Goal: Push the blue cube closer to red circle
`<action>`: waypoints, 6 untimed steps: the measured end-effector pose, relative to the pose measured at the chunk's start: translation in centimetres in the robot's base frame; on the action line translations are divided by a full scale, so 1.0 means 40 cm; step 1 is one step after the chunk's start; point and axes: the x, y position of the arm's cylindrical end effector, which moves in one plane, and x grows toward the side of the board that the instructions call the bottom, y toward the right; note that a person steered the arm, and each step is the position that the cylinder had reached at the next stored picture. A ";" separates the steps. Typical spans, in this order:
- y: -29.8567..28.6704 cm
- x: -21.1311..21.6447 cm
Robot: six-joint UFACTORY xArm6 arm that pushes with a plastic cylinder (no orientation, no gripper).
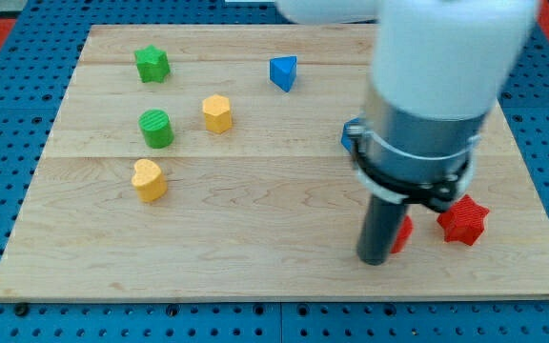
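While my tip [375, 259] touches the red circle [403, 232], blue cube [353, 134] sits near, mostly hidden; gap remains; no pincer fitted.

Light was bright, even, from above; no strong glare on wooden board [255, 238]. Shadows were short and soft under small blocks. Arm [437, 86] in foreground was blurred, edges smeared, white upper part washed out. Rod and my tip [375, 259] were soft too. Board grain and green star [152, 64] stayed sharp. Edge distortion was not noticeable.
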 end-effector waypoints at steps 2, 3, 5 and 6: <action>-0.114 -0.243; -0.024 -0.366; -0.098 -0.489; 0.055 -0.405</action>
